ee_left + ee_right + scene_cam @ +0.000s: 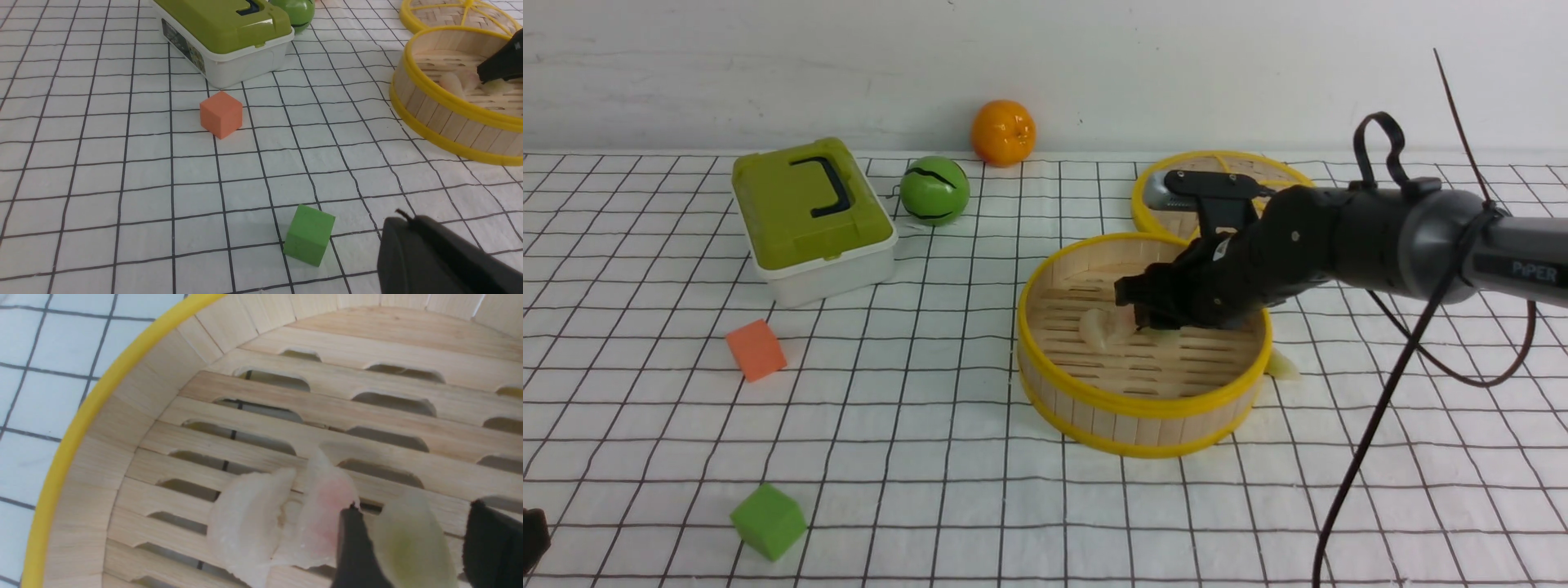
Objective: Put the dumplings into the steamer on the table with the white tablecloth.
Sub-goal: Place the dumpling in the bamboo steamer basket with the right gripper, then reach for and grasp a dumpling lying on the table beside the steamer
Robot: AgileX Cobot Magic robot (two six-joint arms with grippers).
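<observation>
Right pincer (421, 539) parted, three dumplings (245, 526) in steamer (61, 457) — fourth dumpling (1282, 365) outside

Steamer (1127, 425): round bamboo basket with yellow rims, stood upright on the cloth, open on top.
Pink-white dumplings (249, 526): two, small and see-through, laid side by side and touching on the slats inside the steamer.
Yellow-green dumpling (408, 543): laid on the slats just beside the pink ones.
Last dumpling (1282, 366): left on the cloth, right beside the steamer's outer wall (pale, colour hard to tell).
Tablecloth (915, 490): white, black squares, a bit wrinkled.
</observation>
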